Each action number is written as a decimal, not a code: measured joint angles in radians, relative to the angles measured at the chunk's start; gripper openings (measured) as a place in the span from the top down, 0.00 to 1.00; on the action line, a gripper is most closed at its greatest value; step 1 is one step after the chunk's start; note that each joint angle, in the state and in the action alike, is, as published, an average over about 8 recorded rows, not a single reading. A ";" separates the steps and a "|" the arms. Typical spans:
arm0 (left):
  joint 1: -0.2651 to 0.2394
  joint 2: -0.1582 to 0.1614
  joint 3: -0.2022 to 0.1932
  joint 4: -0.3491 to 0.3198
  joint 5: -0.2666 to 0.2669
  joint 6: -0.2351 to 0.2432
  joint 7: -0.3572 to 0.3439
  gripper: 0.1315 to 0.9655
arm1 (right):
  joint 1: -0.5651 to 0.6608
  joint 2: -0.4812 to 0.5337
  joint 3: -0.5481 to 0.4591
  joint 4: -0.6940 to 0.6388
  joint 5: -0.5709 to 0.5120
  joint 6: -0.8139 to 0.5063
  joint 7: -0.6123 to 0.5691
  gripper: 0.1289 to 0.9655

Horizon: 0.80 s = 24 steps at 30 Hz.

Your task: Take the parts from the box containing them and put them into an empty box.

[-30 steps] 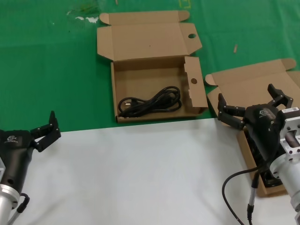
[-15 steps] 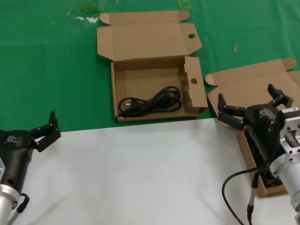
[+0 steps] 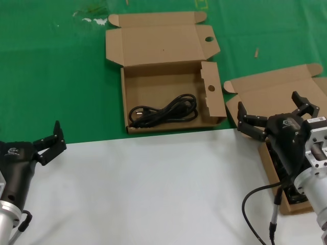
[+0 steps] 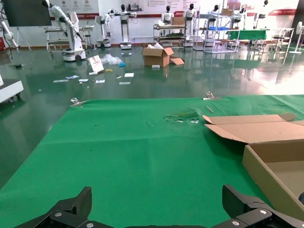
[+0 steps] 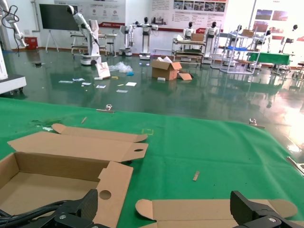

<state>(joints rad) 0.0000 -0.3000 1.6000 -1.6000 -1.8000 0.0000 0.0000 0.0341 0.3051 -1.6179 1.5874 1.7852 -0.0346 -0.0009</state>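
Your right gripper (image 3: 276, 118) is hovering, jaws released, directly over the source box (image 3: 265, 97).
Remaining cables (image 3: 282, 176) are lying beneath it, by the bench's right edge; left gripper (image 3: 50, 139), also released, is idling.

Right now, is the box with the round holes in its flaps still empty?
Not empty. The box with the round holes lies open, lid folded back, and one black cable bundle rests on its floor near the front wall.

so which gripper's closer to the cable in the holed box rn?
Right. The right gripper hovers open just past that box's side flap, a short way from the cable. The left gripper, also open, sits farther off over the white table.
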 joint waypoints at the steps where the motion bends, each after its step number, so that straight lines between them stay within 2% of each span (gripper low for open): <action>1: 0.000 0.000 0.000 0.000 0.000 0.000 0.000 0.00 | 0.000 0.000 0.000 0.000 0.000 0.000 0.000 0.00; 24: 0.000 0.000 0.000 0.000 0.000 0.000 0.000 0.00 | 0.000 0.000 0.000 0.000 0.000 0.000 0.000 0.00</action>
<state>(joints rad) 0.0000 -0.3000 1.6000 -1.6000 -1.8000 0.0000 0.0000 0.0341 0.3051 -1.6179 1.5874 1.7852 -0.0346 -0.0009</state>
